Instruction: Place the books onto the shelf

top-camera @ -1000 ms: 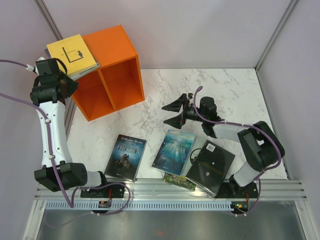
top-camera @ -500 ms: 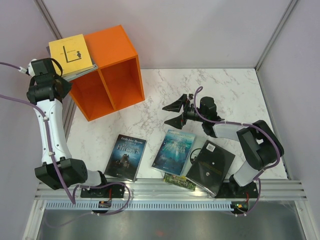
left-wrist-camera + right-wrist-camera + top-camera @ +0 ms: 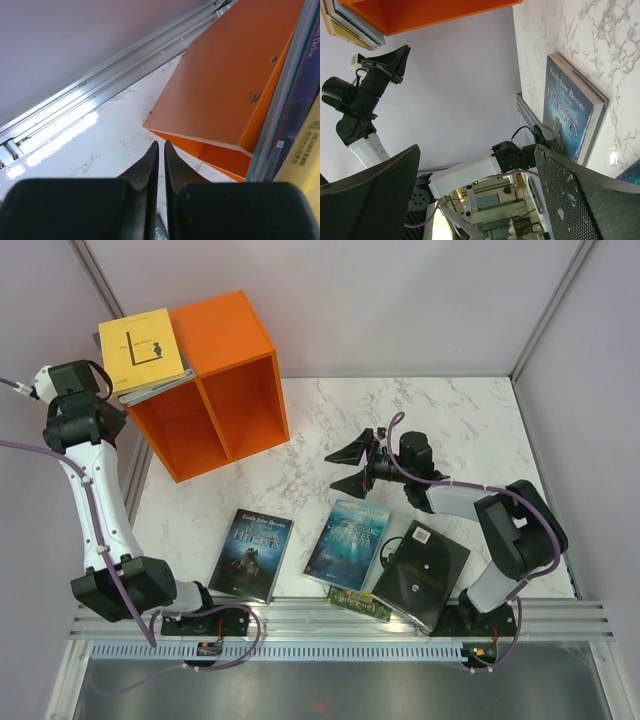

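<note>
1. Orange shelf (image 3: 222,332): its two compartments open toward the arms. A stack topped by the yellow book (image 3: 143,348) lies on the left part of the shelf's top panel, not inside a compartment.
2. The dark blue book (image 3: 250,553), teal book (image 3: 348,543) and black book (image 3: 420,575) lie flat on the tabletop (image 3: 455,412), in front of the shelf and to its right, well apart from it. A green-gold book (image 3: 358,603) peeks out beneath the teal and black ones.
3. The dark blue and teal books have their long axes running roughly toward the shelf, title ends nearest it. The black book sits turned diagonally.
4. They look stiff, flat and fairly light, with glossy covers likely to slip. Pinching across the thickness at a raised or overhanging edge seems safest.
5. The left gripper (image 3: 160,145), just left of the shelf, has its fingers almost together and holds nothing. The right gripper (image 3: 335,470), right of the shelf, gapes wide and empty.
</note>
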Controlling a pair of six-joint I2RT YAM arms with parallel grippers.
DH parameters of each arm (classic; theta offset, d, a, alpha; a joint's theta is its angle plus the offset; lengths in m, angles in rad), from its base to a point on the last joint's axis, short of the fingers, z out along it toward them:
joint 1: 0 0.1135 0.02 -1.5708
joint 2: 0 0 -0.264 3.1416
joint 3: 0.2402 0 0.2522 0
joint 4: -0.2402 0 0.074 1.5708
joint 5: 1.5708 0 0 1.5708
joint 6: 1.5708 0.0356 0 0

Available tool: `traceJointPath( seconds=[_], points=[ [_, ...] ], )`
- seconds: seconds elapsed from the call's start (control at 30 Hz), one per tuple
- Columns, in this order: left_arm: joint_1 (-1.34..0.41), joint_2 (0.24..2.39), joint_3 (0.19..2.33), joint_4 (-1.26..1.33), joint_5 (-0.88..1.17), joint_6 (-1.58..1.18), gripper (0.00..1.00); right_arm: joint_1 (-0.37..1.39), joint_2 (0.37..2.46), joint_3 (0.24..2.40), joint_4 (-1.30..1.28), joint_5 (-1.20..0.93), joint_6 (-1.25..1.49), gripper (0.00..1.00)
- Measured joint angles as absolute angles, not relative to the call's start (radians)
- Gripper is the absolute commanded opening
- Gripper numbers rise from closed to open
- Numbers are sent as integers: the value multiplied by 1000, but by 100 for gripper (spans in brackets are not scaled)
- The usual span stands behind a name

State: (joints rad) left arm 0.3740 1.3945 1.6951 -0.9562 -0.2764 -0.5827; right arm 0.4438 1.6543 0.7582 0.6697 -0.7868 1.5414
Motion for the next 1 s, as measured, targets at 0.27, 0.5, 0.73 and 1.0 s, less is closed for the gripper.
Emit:
traceJointPath(
  seconds=[0.27, 0.5, 0.73, 1.0],
  points=[
    [378, 1204, 1452, -962, -151, -601, 57, 450, 1657, 871, 444, -783, 1383, 98],
    [302, 1152, 1192, -963, 17, -602, 66, 558, 1718, 1080, 106, -725, 1108, 98],
    [25, 1205, 1039, -948, 107, -602, 68, 724, 1878, 1216, -194, -604, 937, 98],
    [12, 1282, 865, -954, 94, -601, 69, 796, 1968, 1254, -300, -508, 874, 98]
  ],
)
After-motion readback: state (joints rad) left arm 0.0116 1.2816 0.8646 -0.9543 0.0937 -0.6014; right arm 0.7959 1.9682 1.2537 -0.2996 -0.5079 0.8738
